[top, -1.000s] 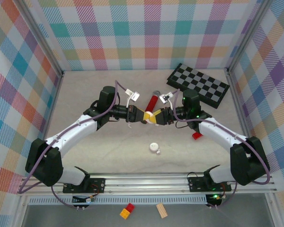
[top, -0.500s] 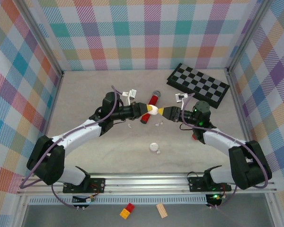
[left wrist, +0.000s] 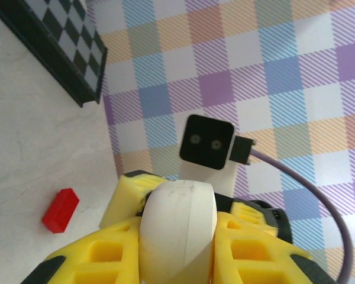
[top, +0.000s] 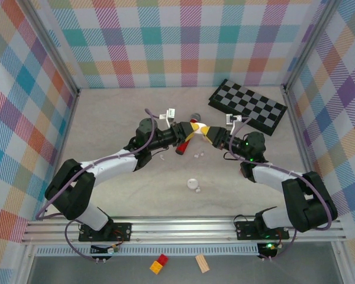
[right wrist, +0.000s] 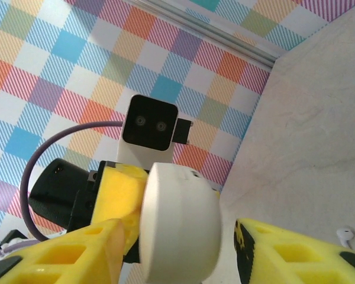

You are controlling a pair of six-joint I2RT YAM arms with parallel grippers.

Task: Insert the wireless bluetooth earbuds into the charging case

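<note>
While no earbud was yet seated in a case, the items were recorded from the near edge of the surface (top: 106,118) outward. The surface itself was noted as pale, matt and faintly mottled, like stone.

1. Listed first: second white case (top: 193,184), pebble-shaped, smooth plastic, laid towards the middle of the near edge. One tiny white piece was seen just beside it.

2. Listed next: red block (left wrist: 60,210), a small hard brick, set towards the right edge.

3. At mid-surface: wireless bluetooth earbuds (top: 196,155), tiny glossy bean forms. A loose few were scattered below the grippers, all outside any case. One earbud (right wrist: 345,235), white, was seen lying flat.

4. Above the middle: charging case (left wrist: 177,228), rounded, off-white, satin-finished, held clear of the surface.
   - It was clamped by the left gripper (left wrist: 176,248) between yellow, pocketed fingers (left wrist: 94,260).
   - The right gripper (right wrist: 178,236) was set around it with fingers spread, and a gap was left on one side.
   - The lid appeared closed, so this hold was judged a bracing for the lid to be opened.

5. Just beyond: red cylindrical microphone (top: 181,147), partly covered by the grippers.

6. At the far right corner: checkerboard (top: 248,106), flat and rigid, dark frame, black and grey squares.
</note>
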